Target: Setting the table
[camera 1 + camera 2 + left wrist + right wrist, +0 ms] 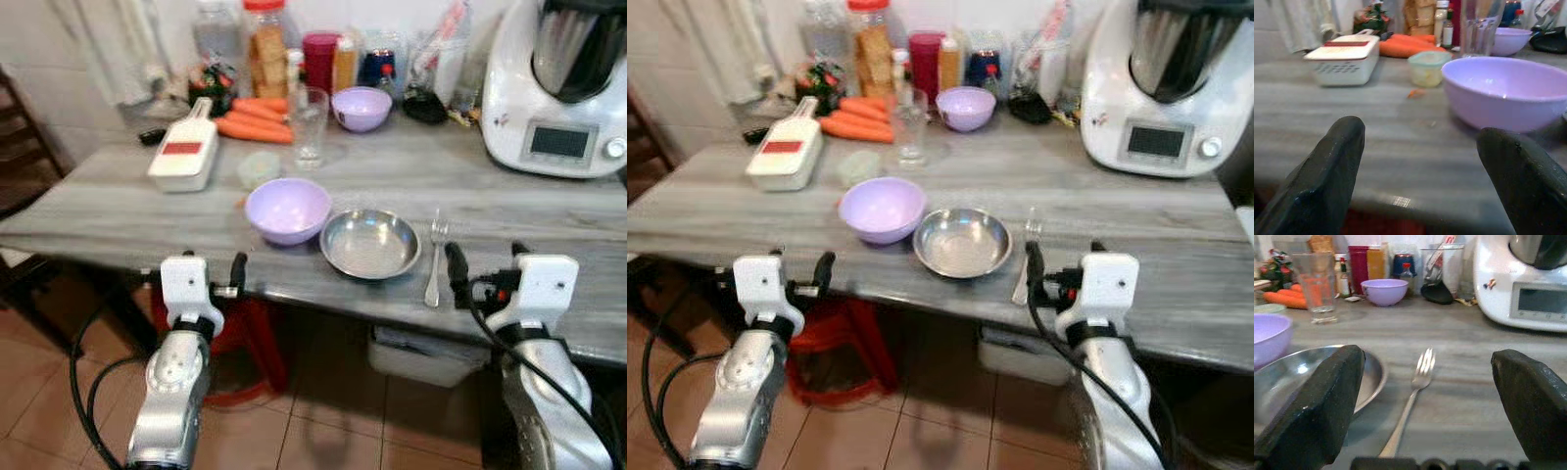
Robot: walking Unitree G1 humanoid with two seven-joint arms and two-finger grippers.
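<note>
The robot stands at the near edge of a grey wood-grain worktop point(118, 220), both arms raised in the lower part of the frame. At lower left, the left hand point(1420, 171) sits just short of the worktop's edge, its two black fingers point(1327, 181) spread wide with nothing between them. Past it, towards the upper left, lies a white slicer with a red stripe point(184, 152), and behind that a heap of carrots point(257, 119) in front of jars and bottles. A small pale-green lidded tub point(1429, 67) stands between the slicer and the large lilac bowl point(288, 209), which sits left of centre. Behind it is a clear drinking glass point(308, 125), and further back a smaller lilac bowl point(361, 108).

Just right of the large bowl, almost touching it, is a shallow steel dish point(370, 243). A fork point(434, 260) lies beside the dish on its right, tines pointing away from the robot, handle reaching the near edge. At lower right, the right hand point(1425, 421) hovers at the worktop's edge near the fork's handle, fingers point(1317, 406) released and wide apart, not touching it. A white kitchen machine with a display point(558, 88) fills the upper right.
</note>
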